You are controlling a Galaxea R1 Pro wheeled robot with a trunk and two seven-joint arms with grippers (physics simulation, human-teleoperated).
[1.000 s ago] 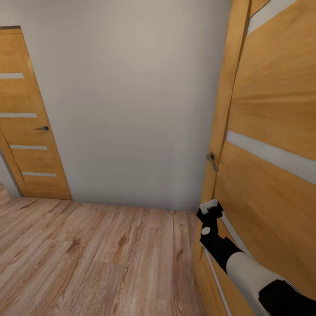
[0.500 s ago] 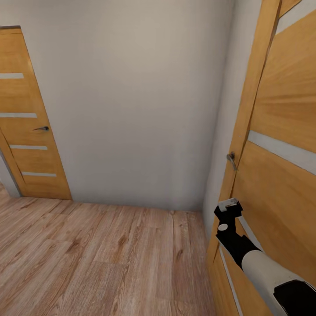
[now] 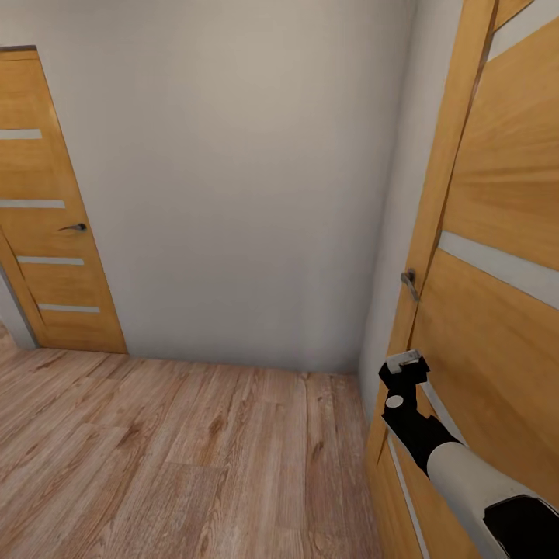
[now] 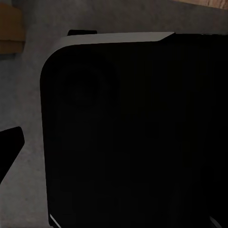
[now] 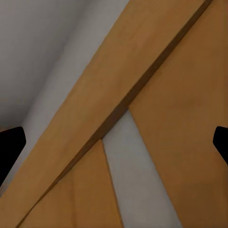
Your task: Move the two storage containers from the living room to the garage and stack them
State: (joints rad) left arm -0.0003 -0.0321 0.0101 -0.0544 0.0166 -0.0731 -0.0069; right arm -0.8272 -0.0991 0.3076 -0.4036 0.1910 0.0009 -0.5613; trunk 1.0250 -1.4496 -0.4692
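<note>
Nearest, at the lower right of the head view, the right arm reaches up from the corner, and the right gripper (image 3: 405, 365) presses against the face of a wooden door (image 3: 497, 310) just below its lever handle (image 3: 408, 282). In the right wrist view the two dark fingertips (image 5: 10, 147) sit at opposite edges of the frame with door panels between them, so the fingers stand wide and hold nothing. The left wrist view looks onto a dark rounded body of the robot, with one fingertip (image 4: 9, 145) at the lower left; how far that gripper's fingers are spread I cannot tell.

Beyond the arm, light wood plank floor (image 3: 171, 450) runs to a plain pale wall (image 3: 233, 194). Farthest, at the upper left, a second, closed door (image 3: 46, 225) stands.

The two storage containers are nowhere among these pictures, nor is the garage. Judging by this, the robot is working a door in passing with empty fingers; how much carrying and stacking remains cannot be told from here.
</note>
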